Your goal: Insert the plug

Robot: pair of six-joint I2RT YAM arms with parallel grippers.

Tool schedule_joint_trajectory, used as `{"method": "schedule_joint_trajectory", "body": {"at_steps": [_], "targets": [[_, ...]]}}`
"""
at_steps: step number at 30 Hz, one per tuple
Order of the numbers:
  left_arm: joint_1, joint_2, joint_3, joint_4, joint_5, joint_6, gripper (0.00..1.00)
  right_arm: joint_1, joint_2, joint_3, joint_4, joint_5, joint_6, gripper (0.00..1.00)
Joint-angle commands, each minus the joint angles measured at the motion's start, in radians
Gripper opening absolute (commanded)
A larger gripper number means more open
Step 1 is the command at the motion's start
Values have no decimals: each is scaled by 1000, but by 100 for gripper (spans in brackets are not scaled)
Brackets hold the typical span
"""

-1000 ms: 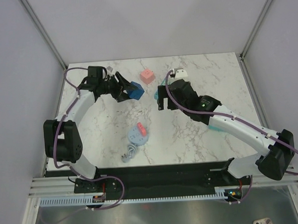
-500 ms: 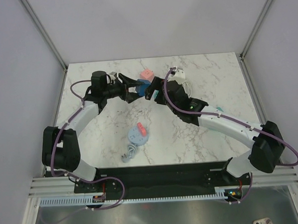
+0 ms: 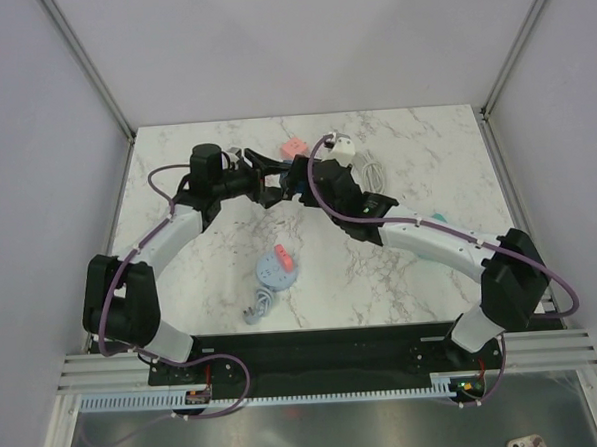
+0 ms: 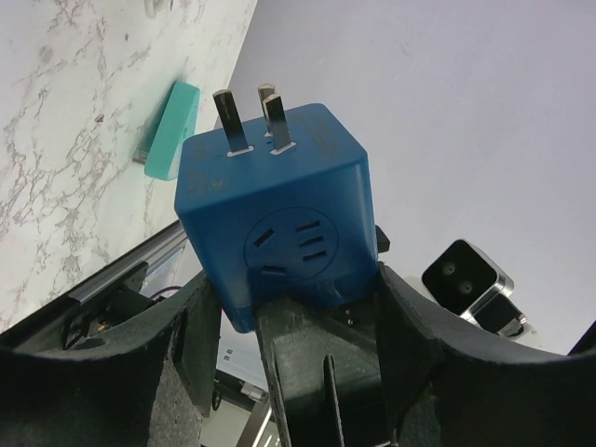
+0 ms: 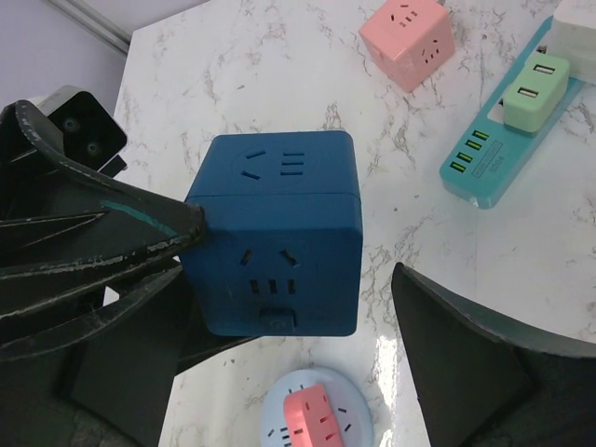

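Left jaws grip blue cube point(image 4: 275, 214), prongs point(image 4: 230, 121) exposed

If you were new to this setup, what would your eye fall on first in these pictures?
The blue cube adapter stands out, held off the table in the left tool, its metal prongs uppermost in the left wrist view. The open right tool meets it over the far middle of the marble table. A pink cube lies beyond, and a round pale-blue socket sits nearer the bases.
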Motion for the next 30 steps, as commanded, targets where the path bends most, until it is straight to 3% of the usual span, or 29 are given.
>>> {"method": "schedule_joint_trajectory", "body": {"at_steps": [1,4,6,7,8,10,11,12,15,18,21,24,26,27,29,30], "targets": [[-10,-60,-10,59,-10,-51,2,2,31,66,46,47,-42,93],[-15,-71,-18,59,-17,-48,2,2,53,87,50,21,-74,82],[-13,-74,-26,62,-8,-46,2,2,59,98,52,12,-92,68],[-15,-72,-29,66,-5,-45,2,2,58,96,76,3,-100,60],[-15,-71,-33,78,-2,-40,5,2,55,90,82,2,-102,36],[-15,-63,-32,95,13,-19,28,2,42,83,84,2,-106,16],[-15,-62,-27,103,19,-8,43,2,38,84,79,1,-108,0],[-15,-65,-23,103,33,3,69,2,29,84,70,4,-106,0],[-15,-81,-23,68,30,58,100,-18,19,113,-46,-13,-105,0],[-15,-92,-32,20,33,119,100,-81,-2,135,-132,-74,-80,0],[-15,-104,-38,-53,26,211,100,-184,-33,156,-345,-151,-59,0],[-15,-109,-32,-117,3,369,100,-308,-64,179,-526,-231,-95,0],[-15,-109,-6,-249,-34,544,100,-403,-85,190,-621,-266,-140,0],[-15,-109,3,-286,-49,663,100,-446,-94,181,-702,-328,-148,0],[-15,-114,17,-388,-100,762,100,-607,-128,150,-755,-428,-187,0],[-15,-130,14,-408,-120,830,99,-667,-137,115,-796,-558,-206,0]]}}
